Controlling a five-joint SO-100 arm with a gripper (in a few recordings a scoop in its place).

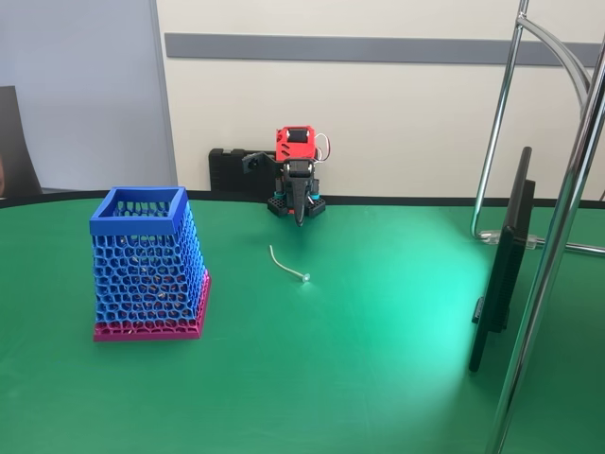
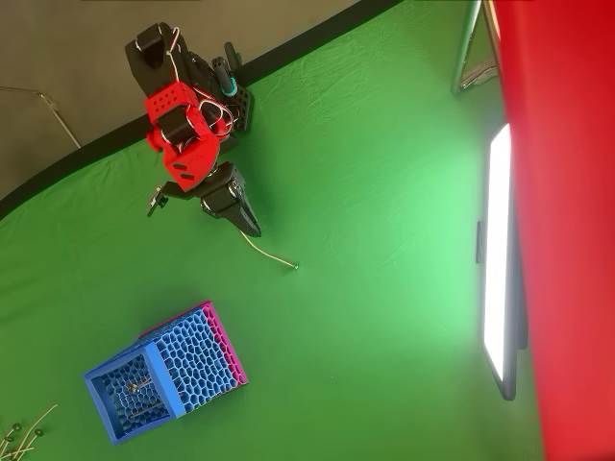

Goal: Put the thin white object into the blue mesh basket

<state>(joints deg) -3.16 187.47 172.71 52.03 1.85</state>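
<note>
Claw (image 1: pixel 301 216) clenched, empty, tip down above counter (image 1: pixel 378 359) | strip (image 1: pixel 286 264) flat on counter, at claw's 6 o'clock, fixed view | basket (image 1: pixel 146 265) upright at strip's 9 o'clock, well apart

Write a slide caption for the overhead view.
Red arm's end effector poised behind white strip on green table, blue basket apart.

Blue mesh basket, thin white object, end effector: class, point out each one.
Blue mesh basket (image 1: pixel 138 227): fixed view, front rim.
Thin white object (image 1: pixel 285 266): fixed view, mid-strip.
End effector (image 2: pixel 252 228): overhead view, fingertips.
</note>
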